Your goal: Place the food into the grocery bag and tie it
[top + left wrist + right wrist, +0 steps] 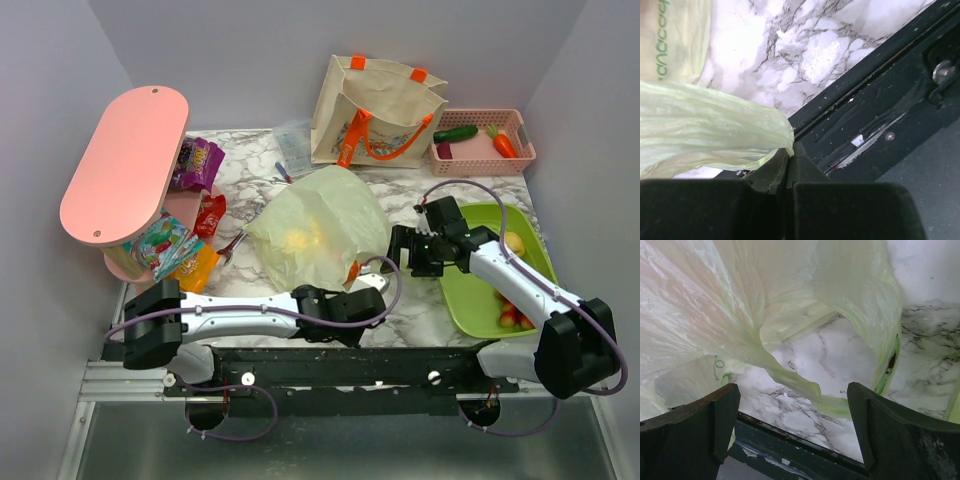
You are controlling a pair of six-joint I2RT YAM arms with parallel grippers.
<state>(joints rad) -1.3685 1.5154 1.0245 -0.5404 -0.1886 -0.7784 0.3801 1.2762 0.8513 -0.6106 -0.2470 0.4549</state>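
At the near desk (420,300) edge the left fingers (771,175) pinch tight on one strip of the single green bag (320,225), its green print unreadable; the right fingers (700,420) gape wide, holding nothing, bag plastic just ahead. Bag sits mid-desk, yellow fruit (300,240) showing through, bare marble around it; one green tray (470,300) right holds a few more fruits, one tote (385,100) and one pink basket (478,150) at the far edge.

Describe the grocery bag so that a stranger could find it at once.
On the marble table, look at the centre, in front of the beige canvas tote. The grocery bag is thin, crumpled, translucent pale green plastic, unlike the stiff tote.
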